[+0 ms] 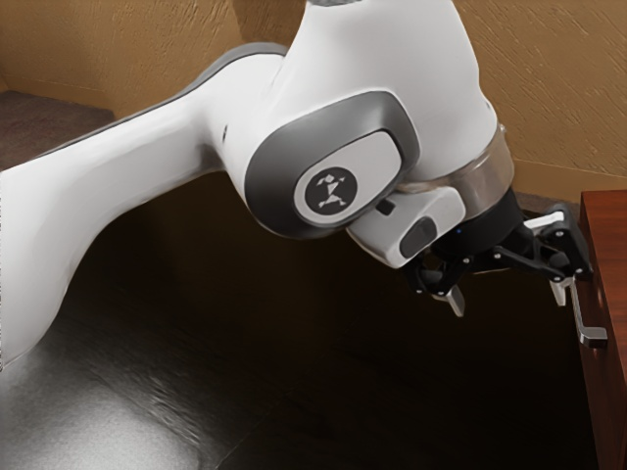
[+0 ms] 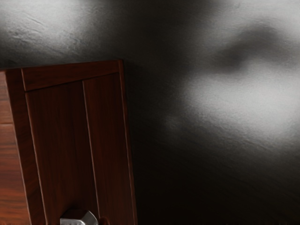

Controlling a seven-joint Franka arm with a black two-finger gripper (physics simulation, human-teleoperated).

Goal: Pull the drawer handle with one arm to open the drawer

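Exterior view: handle (image 1: 592, 335) just outside jaws

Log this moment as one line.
stage: pre-grasp | gripper: open, one finger near handle, no grip | drawer: open or shut unclear

Drawer (image 1: 605, 294) sitting at exterior view's right edge, handle (image 1: 591, 331) projecting fr. its front twd arm; I'm hovering gripper (image 1: 507, 294) just beside handle, above table (image 1: 294, 392); wall (image 1: 568, 88) running behind.
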